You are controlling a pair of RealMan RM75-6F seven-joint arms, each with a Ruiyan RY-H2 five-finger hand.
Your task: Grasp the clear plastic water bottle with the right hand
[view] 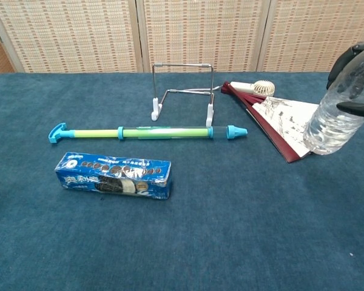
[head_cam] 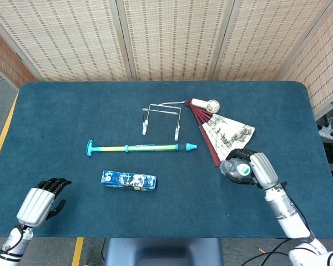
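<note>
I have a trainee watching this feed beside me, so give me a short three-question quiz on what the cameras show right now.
1. True or false: the right hand grips the clear plastic water bottle.
2. Which item lies nearest the robot's side of the table? A) cookie box B) wire stand C) folding fan
3. Fill in: the left hand holds ____.

Key
1. True; in the chest view its dark fingers wrap the bottle's upper part.
2. A; the box sits below the blue-green pump tube in the head view.
3. Nothing; it rests near the table's near-left corner with its fingers curled.
</note>
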